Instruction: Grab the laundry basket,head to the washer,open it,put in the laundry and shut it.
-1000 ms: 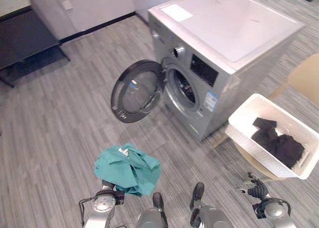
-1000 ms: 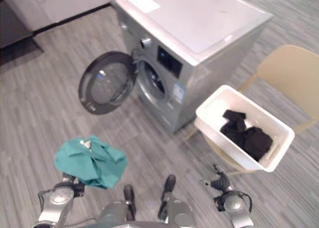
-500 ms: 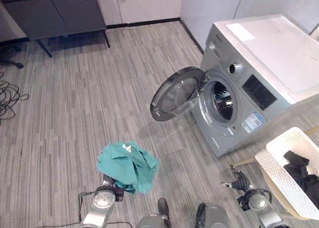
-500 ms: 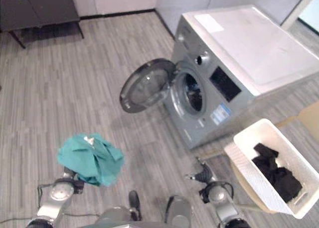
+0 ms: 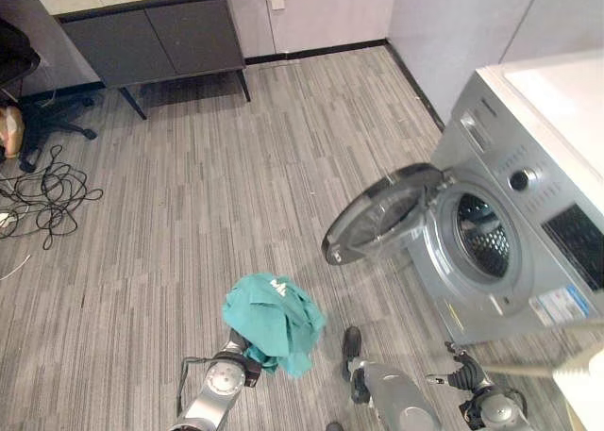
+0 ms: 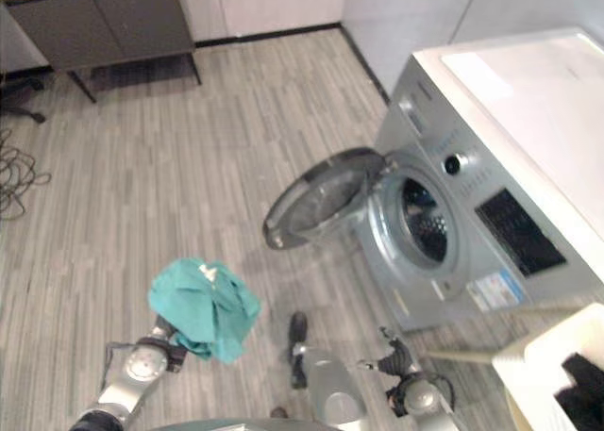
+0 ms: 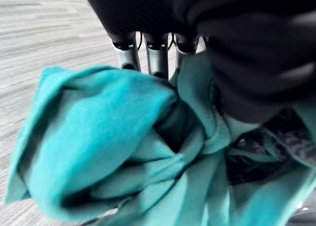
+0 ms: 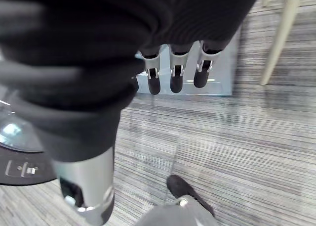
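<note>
One teal garment [image 5: 274, 321] is still gripped in the curled fingers [image 7: 157, 63] of the left hand [image 5: 236, 348], left of the washer [image 5: 510, 242], whose door [image 5: 377, 225] remains open. Right hand [image 8: 173, 72] is held low, fingers straight. Basket [image 6: 557, 379] is seen right of the washer.

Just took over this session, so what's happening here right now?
The robot is loading laundry. Its left robot hand is clutching a teal garment, held above the floor a little way from the washer. The washer door hangs wide open and the drum looks empty. The right robot hand is open and holds nothing. The white laundry basket with a dark garment sits at the robot's right.
</note>
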`<state>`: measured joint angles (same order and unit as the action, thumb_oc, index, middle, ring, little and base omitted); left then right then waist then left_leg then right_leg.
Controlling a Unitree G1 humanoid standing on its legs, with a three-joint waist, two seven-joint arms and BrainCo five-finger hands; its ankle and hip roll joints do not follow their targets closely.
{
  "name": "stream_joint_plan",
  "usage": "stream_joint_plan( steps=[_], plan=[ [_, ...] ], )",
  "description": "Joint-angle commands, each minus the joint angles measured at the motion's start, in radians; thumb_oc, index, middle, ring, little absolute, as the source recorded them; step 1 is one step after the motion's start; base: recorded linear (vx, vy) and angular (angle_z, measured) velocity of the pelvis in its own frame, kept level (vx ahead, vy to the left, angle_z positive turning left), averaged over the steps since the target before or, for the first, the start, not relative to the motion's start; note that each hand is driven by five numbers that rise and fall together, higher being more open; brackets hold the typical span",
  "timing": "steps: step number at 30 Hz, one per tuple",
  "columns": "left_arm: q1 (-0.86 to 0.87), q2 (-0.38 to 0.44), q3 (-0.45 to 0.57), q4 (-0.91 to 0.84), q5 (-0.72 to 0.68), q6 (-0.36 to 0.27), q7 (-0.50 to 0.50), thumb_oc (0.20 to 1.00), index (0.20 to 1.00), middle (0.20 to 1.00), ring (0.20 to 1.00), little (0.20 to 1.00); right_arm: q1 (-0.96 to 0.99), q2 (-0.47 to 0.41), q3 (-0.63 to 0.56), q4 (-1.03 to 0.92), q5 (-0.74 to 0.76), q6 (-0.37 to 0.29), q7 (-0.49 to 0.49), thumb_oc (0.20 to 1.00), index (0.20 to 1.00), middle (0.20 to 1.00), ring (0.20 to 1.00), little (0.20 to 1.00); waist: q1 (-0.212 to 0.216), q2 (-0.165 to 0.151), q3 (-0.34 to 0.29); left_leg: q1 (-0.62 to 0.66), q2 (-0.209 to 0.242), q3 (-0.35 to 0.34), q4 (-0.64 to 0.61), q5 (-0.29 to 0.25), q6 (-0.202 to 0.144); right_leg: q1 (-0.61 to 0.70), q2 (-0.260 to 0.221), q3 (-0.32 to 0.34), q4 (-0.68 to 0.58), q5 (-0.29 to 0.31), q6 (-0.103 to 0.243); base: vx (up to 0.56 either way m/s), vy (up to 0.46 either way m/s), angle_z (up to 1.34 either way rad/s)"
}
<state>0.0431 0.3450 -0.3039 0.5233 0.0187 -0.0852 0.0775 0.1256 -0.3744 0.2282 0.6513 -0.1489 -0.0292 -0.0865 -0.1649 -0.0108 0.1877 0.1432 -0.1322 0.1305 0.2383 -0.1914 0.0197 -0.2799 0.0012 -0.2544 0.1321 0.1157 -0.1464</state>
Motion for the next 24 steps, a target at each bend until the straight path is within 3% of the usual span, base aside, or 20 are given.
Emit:
stream_joint_plan(
  steps=[1, 2, 3, 5, 6, 7, 8, 10, 13, 14, 15, 18, 19, 20, 22, 24],
  plan=[
    [-0.058, 0.051, -0.004, -0.083, 0.022, -0.058, -0.003, 0.2, 0.2, 0.2, 0.2, 0.2, -0.062, -0.038, -0.014, -0.028, 0.016, -0.038, -0.016, 1.0, 1.0, 1.0, 1.0, 1.0, 0.003, -0.064, 0.007, -0.171, 0.15, 0.056, 0.296, 0.116, -0.085, 0.109, 0.005, 0.093, -0.053, -0.124, 0.169, 0.21, -0.111, -0.37],
    [-0.059, 0.052, -0.004, -0.082, 0.022, -0.058, -0.003, 0.2, 0.2, 0.2, 0.2, 0.2, -0.063, -0.037, -0.014, -0.028, 0.016, -0.039, -0.016, 1.0, 1.0, 1.0, 1.0, 1.0, 0.003, -0.068, 0.003, -0.176, 0.146, 0.057, 0.294, 0.121, -0.084, 0.104, 0.0, 0.094, -0.054, -0.121, 0.169, 0.25, -0.05, -0.82],
    [-0.079, 0.054, -0.029, -0.079, 0.029, -0.059, -0.009, 0.2, 0.2, 0.2, 0.2, 0.2, -0.072, -0.048, -0.006, -0.021, 0.013, -0.034, -0.019, 1.0, 1.0, 1.0, 1.0, 1.0, 0.02, -0.086, 0.02, -0.257, 0.178, 0.069, 0.288, 0.069, -0.053, 0.138, -0.006, 0.134, -0.052, -0.141, 0.174, 0.12, 0.011, -0.76],
    [-0.086, 0.059, -0.039, -0.081, 0.04, -0.06, -0.011, 0.2, 0.2, 0.2, 0.2, 0.2, -0.074, -0.052, -0.005, -0.023, 0.014, -0.035, -0.021, 1.0, 1.0, 1.0, 1.0, 1.0, 0.023, -0.096, 0.02, -0.287, 0.18, 0.057, 0.231, 0.048, -0.041, 0.15, -0.01, 0.16, -0.057, -0.152, 0.183, 0.24, 0.115, -0.67],
    [-0.094, 0.069, -0.058, -0.095, 0.055, -0.065, -0.009, 0.2, 0.2, 0.2, 0.2, 0.2, -0.08, -0.055, 0.003, -0.024, 0.012, -0.04, -0.027, 1.0, 1.0, 1.0, 1.0, 1.0, 0.041, -0.106, 0.025, -0.333, 0.17, 0.004, 0.106, 0.056, -0.041, 0.17, -0.004, 0.219, -0.059, -0.159, 0.199, 0.25, 0.171, -0.73],
    [-0.094, 0.069, -0.058, -0.095, 0.055, -0.065, -0.009, 0.2, 0.2, 0.2, 0.2, 0.2, -0.081, -0.054, 0.003, -0.024, 0.012, -0.04, -0.027, 1.0, 1.0, 1.0, 1.0, 1.0, 0.042, -0.109, 0.023, -0.332, 0.167, 0.006, 0.097, 0.064, -0.041, 0.167, -0.007, 0.22, -0.06, -0.156, 0.199, 0.34, 0.25, -1.52],
    [-0.101, 0.072, -0.069, -0.097, 0.066, -0.069, 0.003, 0.2, 0.2, 0.2, 0.2, 0.2, -0.084, -0.055, 0.011, -0.025, 0.007, -0.044, -0.03, 1.0, 1.0, 1.0, 1.0, 1.0, 0.065, -0.105, 0.027, -0.36, 0.144, -0.096, -0.029, 0.142, -0.066, 0.196, 0.02, 0.289, -0.062, -0.167, 0.206, 0.27, 0.169, -1.8],
    [-0.116, 0.059, -0.09, -0.098, 0.065, -0.071, 0.005, 0.2, 0.2, 0.2, 0.2, 0.2, -0.082, -0.052, 0.006, -0.021, 0.005, -0.047, -0.032, 1.0, 1.0, 1.0, 1.0, 1.0, 0.069, -0.102, 0.025, -0.36, 0.145, -0.144, -0.074, 0.156, -0.078, 0.208, 0.031, 0.347, -0.038, -0.185, 0.214, 0.34, 0.282, -1.86],
    [-0.136, 0.075, -0.116, -0.111, 0.103, -0.074, 0.01, 0.2, 0.2, 0.2, 0.2, 0.2, -0.072, -0.036, 0.013, -0.005, -0.013, -0.041, -0.016, 1.0, 1.0, 1.0, 1.0, 1.0, 0.044, -0.104, 0.002, -0.3, 0.156, -0.067, -0.098, 0.134, -0.046, 0.202, 0.022, 0.425, 0.029, -0.201, 0.234, 0.25, 0.351, -1.62],
    [-0.148, 0.098, -0.121, -0.149, 0.113, -0.078, 0.01, 0.2, 0.2, 0.2, 0.2, 0.2, -0.058, -0.025, 0.013, -0.006, -0.003, -0.042, -0.004, 1.0, 1.0, 1.0, 1.0, 1.0, 0.033, -0.114, -0.007, -0.262, 0.157, -0.014, -0.118, 0.123, -0.03, 0.191, 0.019, 0.454, 0.057, -0.188, 0.251, 0.16, 0.188, -1.53],
    [-0.149, 0.099, -0.121, -0.15, 0.113, -0.078, 0.01, 0.2, 0.2, 0.2, 0.2, 0.2, -0.059, -0.024, 0.013, -0.006, -0.003, -0.041, -0.004, 1.0, 1.0, 1.0, 1.0, 1.0, 0.035, -0.114, -0.009, -0.264, 0.159, -0.011, -0.122, 0.128, -0.03, 0.187, 0.02, 0.456, 0.055, -0.183, 0.251, 0.14, 0.175, -1.91],
    [-0.167, 0.123, -0.109, -0.19, 0.122, -0.082, 0.028, 0.2, 0.2, 0.2, 0.2, 0.2, -0.067, -0.017, 0.021, -0.003, -0.013, -0.038, 0.001, 1.0, 1.0, 1.0, 1.0, 1.0, 0.036, -0.112, -0.007, -0.234, 0.162, 0.046, -0.131, 0.111, -0.014, 0.17, 0.011, 0.439, 0.086, -0.182, 0.263, 0.04, 0.086, -1.06],
    [-0.184, 0.141, -0.105, -0.245, 0.122, -0.096, 0.04, 0.2, 0.2, 0.2, 0.2, 0.2, -0.078, -0.008, 0.032, 0.004, -0.017, -0.041, 0.005, 1.0, 1.0, 1.0, 1.0, 1.0, 0.044, -0.113, -0.004, -0.2, 0.17, 0.1, -0.141, 0.094, -0.008, 0.151, -0.012, 0.363, 0.113, -0.173, 0.277, 0.05, 0.099, -0.98],
    [-0.185, 0.142, -0.104, -0.245, 0.122, -0.096, 0.04, 0.2, 0.2, 0.2, 0.2, 0.2, -0.079, -0.007, 0.032, 0.004, -0.017, -0.041, 0.005, 1.0, 1.0, 1.0, 1.0, 1.0, 0.045, -0.113, -0.006, -0.203, 0.171, 0.102, -0.143, 0.098, -0.009, 0.148, -0.011, 0.364, 0.111, -0.168, 0.277, 0.07, 0.092, -1.53],
    [-0.179, 0.16, -0.095, -0.344, 0.128, -0.113, 0.056, 0.2, 0.2, 0.2, 0.2, 0.2, -0.086, -0.002, 0.042, -0.007, -0.018, -0.048, 0.007, 1.0, 1.0, 1.0, 1.0, 1.0, 0.056, -0.109, -0.008, -0.158, 0.171, 0.15, -0.157, 0.08, -0.006, 0.128, -0.034, 0.226, 0.111, -0.168, 0.283, 0.07, 0.06, -1.12],
    [-0.166, 0.165, -0.084, -0.382, 0.122, -0.114, 0.053, 0.2, 0.2, 0.2, 0.2, 0.2, -0.095, 0.002, 0.048, -0.006, -0.022, -0.048, 0.009, 1.0, 1.0, 1.0, 1.0, 1.0, 0.072, -0.101, -0.011, -0.139, 0.172, 0.181, -0.166, 0.08, -0.011, 0.117, -0.057, 0.102, 0.083, -0.169, 0.266, 0.03, 0.001, -0.64]
  ],
)
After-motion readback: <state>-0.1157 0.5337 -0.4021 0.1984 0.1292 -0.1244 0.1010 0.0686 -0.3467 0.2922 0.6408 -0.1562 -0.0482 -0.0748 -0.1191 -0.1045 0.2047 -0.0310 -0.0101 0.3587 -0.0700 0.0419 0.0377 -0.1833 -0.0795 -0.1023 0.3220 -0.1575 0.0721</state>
